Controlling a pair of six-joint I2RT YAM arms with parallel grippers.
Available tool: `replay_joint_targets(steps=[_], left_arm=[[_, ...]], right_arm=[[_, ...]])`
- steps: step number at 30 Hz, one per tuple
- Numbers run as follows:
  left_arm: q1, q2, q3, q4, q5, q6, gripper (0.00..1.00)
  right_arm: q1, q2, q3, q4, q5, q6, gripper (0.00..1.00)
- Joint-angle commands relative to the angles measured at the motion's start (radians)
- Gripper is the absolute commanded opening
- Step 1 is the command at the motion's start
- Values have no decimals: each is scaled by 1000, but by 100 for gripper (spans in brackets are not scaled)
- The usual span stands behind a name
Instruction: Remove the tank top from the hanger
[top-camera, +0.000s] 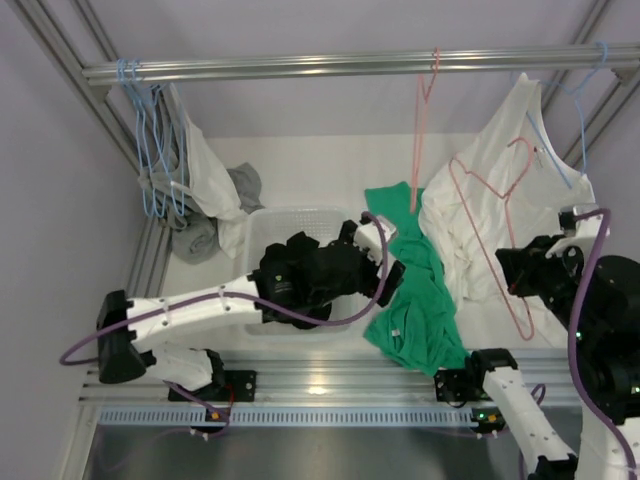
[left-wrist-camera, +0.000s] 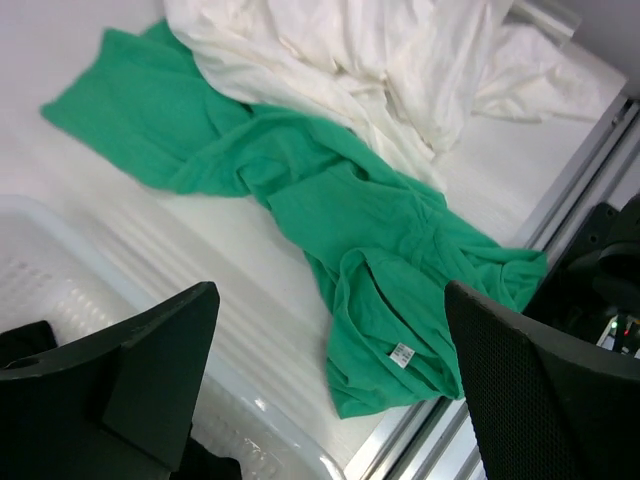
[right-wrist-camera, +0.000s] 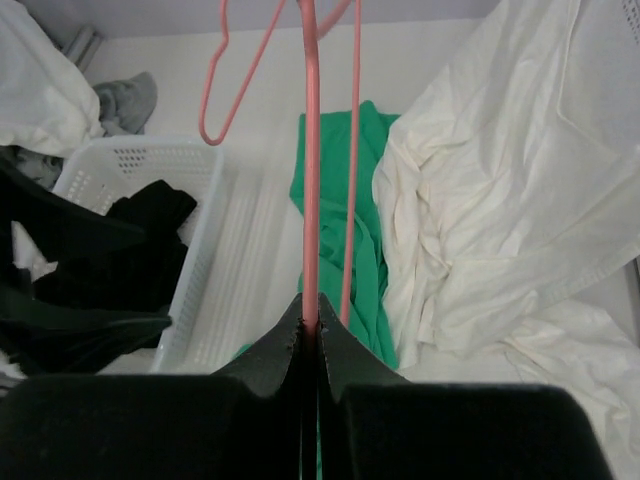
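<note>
The green tank top (top-camera: 415, 300) lies crumpled on the table, off the hanger; it also shows in the left wrist view (left-wrist-camera: 380, 230) and the right wrist view (right-wrist-camera: 335, 190). My right gripper (right-wrist-camera: 310, 330) is shut on the wire of a bare pink hanger (right-wrist-camera: 309, 200), held up beside the white cloth. In the top view the pink hanger (top-camera: 500, 200) rises from the right gripper (top-camera: 512, 272). My left gripper (left-wrist-camera: 330, 310) is open and empty, above the basket rim and the near end of the tank top; it also shows in the top view (top-camera: 385, 255).
A white basket (top-camera: 265, 225) with black clothes stands under the left arm. A large white garment (top-camera: 500, 190) drapes at the right on a blue hanger. Another pink hanger (top-camera: 425, 90) and several blue hangers (top-camera: 150, 150) with clothes hang from the rail.
</note>
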Motion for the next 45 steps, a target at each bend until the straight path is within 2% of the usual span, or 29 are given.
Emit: replay_joint_targets(steps=[1, 9, 19, 24, 33, 40, 45], left_arm=[[0, -155, -18, 8, -103, 21, 99], [0, -362, -124, -107, -232, 6, 99], [0, -571, -207, -231, -321, -17, 99], [0, -570, -230, -245, -334, -25, 99], [0, -540, -199, -245, -312, -40, 99], [0, -487, -187, -243, -265, -62, 99], [0, -422, -165, -228, -242, -74, 99]], right_arm=[[13, 70, -41, 112, 29, 9, 0], [13, 337, 98, 271, 121, 4, 0], [13, 426, 213, 420, 128, -8, 0], [13, 434, 218, 464, 81, 8, 0], [13, 607, 260, 489, 48, -42, 0], [11, 626, 103, 587, 29, -48, 0], [14, 556, -13, 607, 38, -29, 0]])
